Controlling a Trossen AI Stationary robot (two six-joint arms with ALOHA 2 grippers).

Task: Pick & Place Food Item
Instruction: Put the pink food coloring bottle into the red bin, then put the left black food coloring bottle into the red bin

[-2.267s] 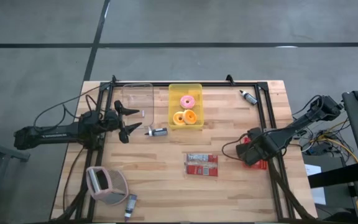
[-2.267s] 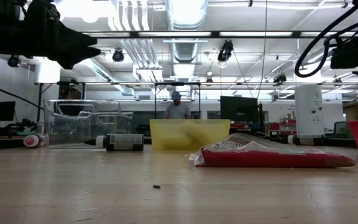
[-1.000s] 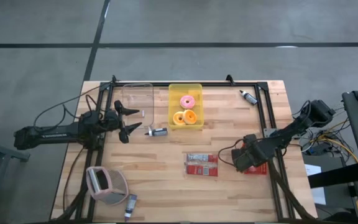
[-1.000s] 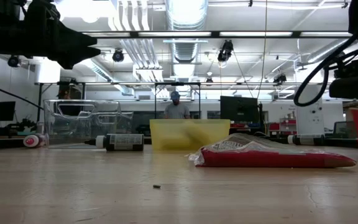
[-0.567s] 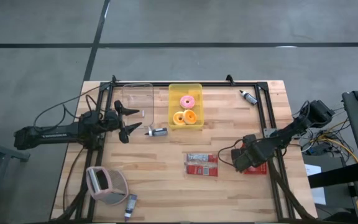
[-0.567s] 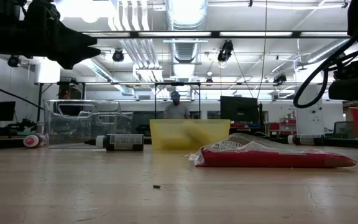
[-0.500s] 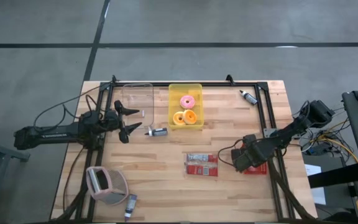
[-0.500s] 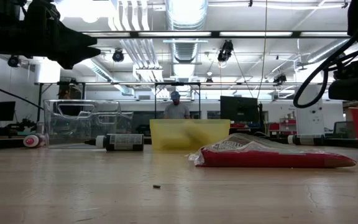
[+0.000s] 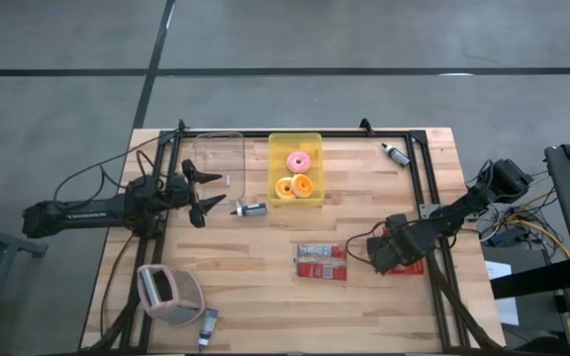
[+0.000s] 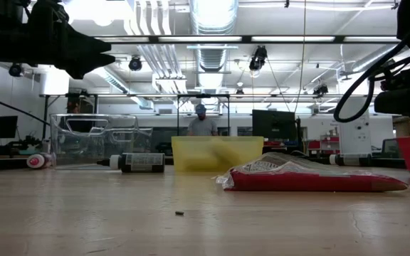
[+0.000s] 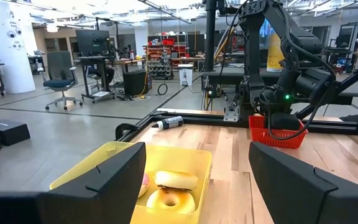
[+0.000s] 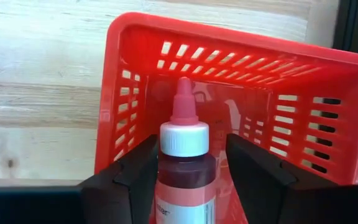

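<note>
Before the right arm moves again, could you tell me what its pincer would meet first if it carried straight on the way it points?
Most likely the floor of the red basket: the right pincer, a red-capped bottle between its fingers, points straight into it.

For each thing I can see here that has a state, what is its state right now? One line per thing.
Red basket: upright on the table, top open.
Sauce bottle: upright, cap on, between the right gripper fingers, over the basket.
Yellow bin: open, holds donuts.
Clear container: looks empty.
Red packet: lying flat.
Left gripper: open, holds nothing.
</note>
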